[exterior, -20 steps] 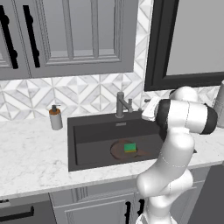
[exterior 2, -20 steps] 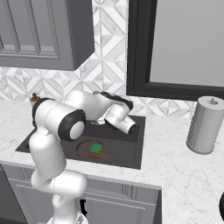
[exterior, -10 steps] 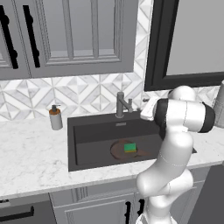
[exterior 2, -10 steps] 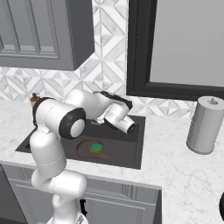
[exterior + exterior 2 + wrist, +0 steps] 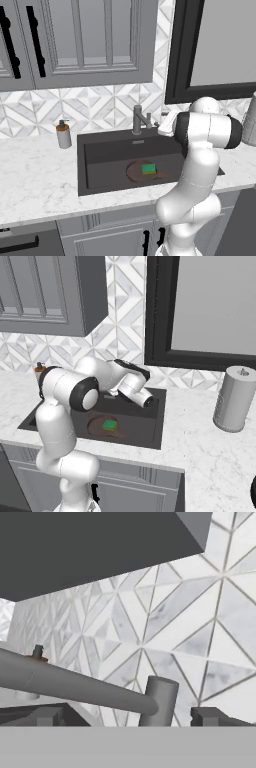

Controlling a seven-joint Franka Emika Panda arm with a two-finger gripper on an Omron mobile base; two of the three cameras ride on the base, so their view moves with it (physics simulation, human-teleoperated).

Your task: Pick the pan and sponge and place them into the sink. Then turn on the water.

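pan: round dark-brown frying pan (image 5: 142, 172) lay in black rectangular sink (image 5: 100, 150), already placed
sponge: green sponge (image 5: 148, 169) sat on it
gripper: gripper (image 5: 127, 718) spread, empty, straddling grey metal faucet (image 5: 139, 120) at 12 o'clock, likely to start water

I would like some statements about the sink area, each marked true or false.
1. The sponge lies on the pan inside the sink. True.
2. Blue water runs from the faucet. False: no stream shows.
3. The tool holds the sponge. False: it is open and empty, close to the faucet.
4. A soap bottle stands on the counter beside the sink. True.
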